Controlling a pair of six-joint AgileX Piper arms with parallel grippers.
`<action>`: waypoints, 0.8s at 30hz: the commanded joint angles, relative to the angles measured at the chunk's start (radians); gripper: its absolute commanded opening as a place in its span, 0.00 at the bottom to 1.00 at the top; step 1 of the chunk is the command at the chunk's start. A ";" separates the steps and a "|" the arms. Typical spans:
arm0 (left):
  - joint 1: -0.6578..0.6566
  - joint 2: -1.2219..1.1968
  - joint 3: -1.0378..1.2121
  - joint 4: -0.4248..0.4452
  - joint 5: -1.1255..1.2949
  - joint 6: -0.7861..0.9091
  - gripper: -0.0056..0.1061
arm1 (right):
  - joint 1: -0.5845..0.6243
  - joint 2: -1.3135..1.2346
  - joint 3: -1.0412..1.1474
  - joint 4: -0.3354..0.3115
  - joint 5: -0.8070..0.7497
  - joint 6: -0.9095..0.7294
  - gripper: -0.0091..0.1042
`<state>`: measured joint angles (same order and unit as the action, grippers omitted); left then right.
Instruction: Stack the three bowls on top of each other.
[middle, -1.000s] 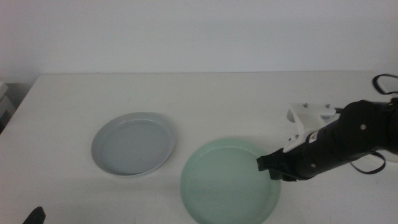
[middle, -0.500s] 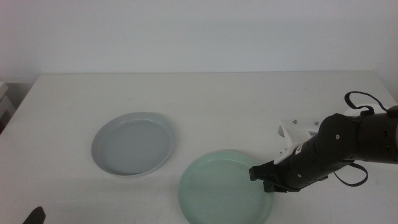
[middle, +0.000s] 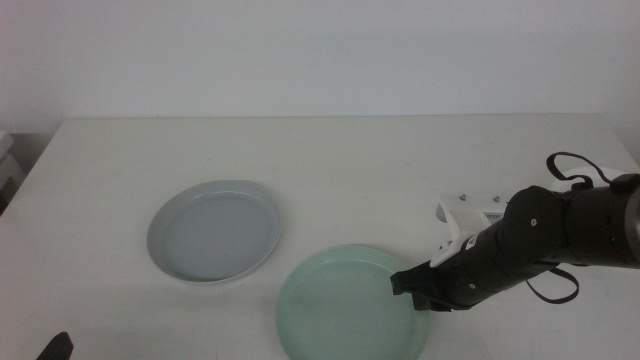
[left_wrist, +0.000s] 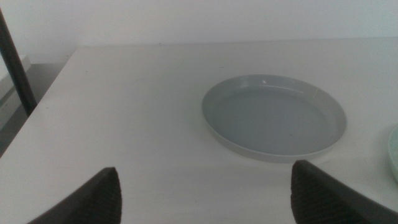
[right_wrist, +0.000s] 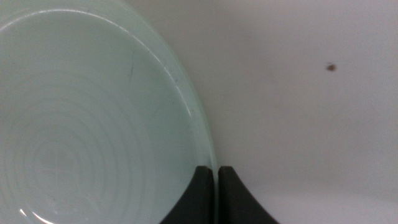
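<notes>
The table (middle: 400, 170) is broad, white and matte. On it lie two shallow bowls: the grey-blue bowl (middle: 214, 232) left of centre, and the mint green bowl (middle: 345, 310) near the front edge, apart from it. A white bowl may sit beneath the grey-blue one, though no view shows it clearly.

The right tool (middle: 418, 292) has its jaws pinched closed on the right-hand rim of the mint green bowl, one jaw inside the wall, one outside, as the right wrist view shows. The left tool (left_wrist: 205, 193) waits raised at the front left, jaws spread wide, holding nothing.

These bowls look like thin, light, stiff plastic with a glossy, probably slippery surface. The upturned rim is the only real hold; gripped at one edge, the bowl is likely to tip or slip.
</notes>
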<state>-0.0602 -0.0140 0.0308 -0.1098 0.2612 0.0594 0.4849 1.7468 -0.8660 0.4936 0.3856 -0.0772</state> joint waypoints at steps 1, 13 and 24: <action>0.001 -0.013 -0.005 -0.007 -0.076 -0.009 0.97 | 0.009 -0.037 -0.020 0.006 -0.039 -0.023 0.07; 0.001 -0.013 -0.005 -0.007 -0.076 -0.009 0.97 | -0.012 -0.093 -0.033 -0.027 -0.001 -0.013 0.47; 0.001 -0.013 -0.005 -0.007 -0.076 -0.009 0.97 | -0.384 -0.187 -0.389 -0.155 0.465 -0.004 0.60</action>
<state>-0.0594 -0.0140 0.0308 -0.1098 0.2612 0.0594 0.1599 1.6020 -1.1848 0.3627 0.8102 -0.0792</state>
